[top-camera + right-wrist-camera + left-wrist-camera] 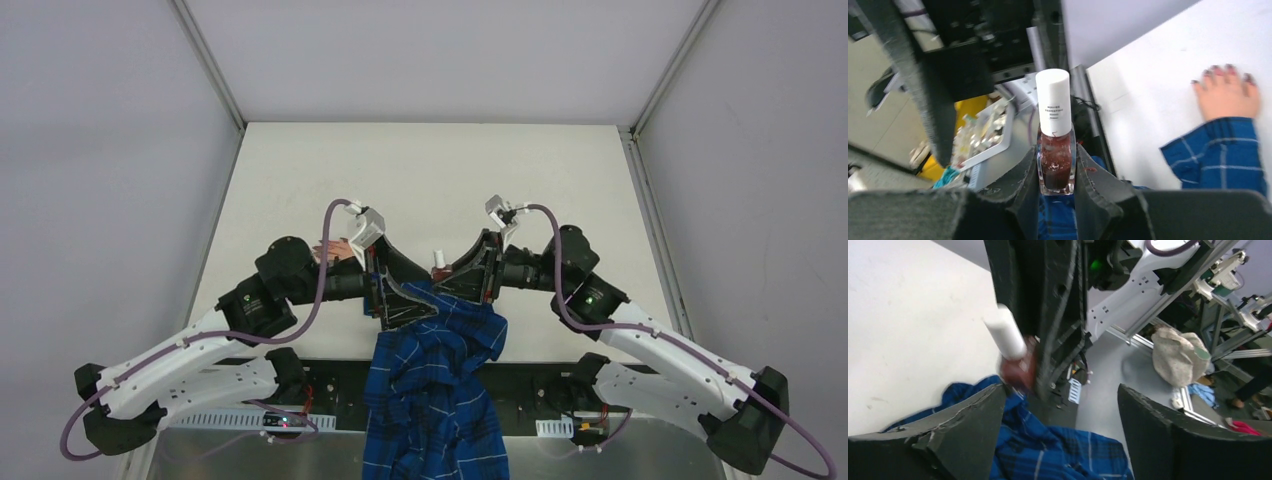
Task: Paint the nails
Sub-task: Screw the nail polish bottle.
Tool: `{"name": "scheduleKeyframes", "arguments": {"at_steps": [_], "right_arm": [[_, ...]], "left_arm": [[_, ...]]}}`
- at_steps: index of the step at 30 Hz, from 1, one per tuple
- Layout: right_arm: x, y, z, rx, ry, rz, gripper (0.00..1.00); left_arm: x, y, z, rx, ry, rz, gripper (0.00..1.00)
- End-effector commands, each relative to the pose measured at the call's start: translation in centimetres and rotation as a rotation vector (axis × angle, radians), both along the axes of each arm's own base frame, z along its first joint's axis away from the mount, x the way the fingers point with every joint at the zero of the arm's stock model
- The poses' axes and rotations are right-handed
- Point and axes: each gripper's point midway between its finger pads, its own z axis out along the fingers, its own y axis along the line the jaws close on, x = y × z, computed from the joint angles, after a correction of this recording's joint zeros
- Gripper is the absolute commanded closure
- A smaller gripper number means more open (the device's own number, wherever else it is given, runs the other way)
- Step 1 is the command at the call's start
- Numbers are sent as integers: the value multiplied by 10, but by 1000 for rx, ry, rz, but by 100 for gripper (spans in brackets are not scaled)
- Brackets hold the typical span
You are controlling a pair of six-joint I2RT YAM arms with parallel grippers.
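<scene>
A pale pinkish hand point(1226, 97) lies flat on the white table, its sleeve point(1218, 152) blue plaid. Its nails point(1217, 71) are small and dark reddish-purple. In the top view the hand point(336, 250) peeks out beside the left arm. My right gripper point(1056, 170) is shut on the glass body of a polish bottle point(1055, 160) holding dark red polish. Its white cap point(1053, 100) is on and stands upright. My left gripper point(1059, 390) is open just short of the bottle point(1017, 369), its jaws wide apart over the plaid cloth, with nothing between them.
The plaid sleeve point(435, 385) drapes over the table's near edge between the arm bases. Both grippers meet at the table's point(430, 170) near middle. Off the table lie a beige bag point(1178, 355) and a tray of small items point(985, 130).
</scene>
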Motion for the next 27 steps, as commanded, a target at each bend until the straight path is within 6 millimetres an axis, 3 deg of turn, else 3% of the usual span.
{"name": "scheduleKeyframes", "arguments": {"at_steps": [1,6,13,20,27], "right_arm": [[37,-14,-12,-46,-34,-237,100],[47,-23,-41,-135,-13,-321,100],[67,-20,-65,-219,-24,-444,100],[75,-2,-74,-278,-81,-552,100],[70,15,-78,-307,-98,-530,100]], "left_arm": [[5,24,2,18,-41,106,11],[29,41,-4,63,-48,276,5],[59,33,-21,117,32,410,6],[81,20,-34,157,104,486,20],[97,25,-42,156,153,594,33]]}}
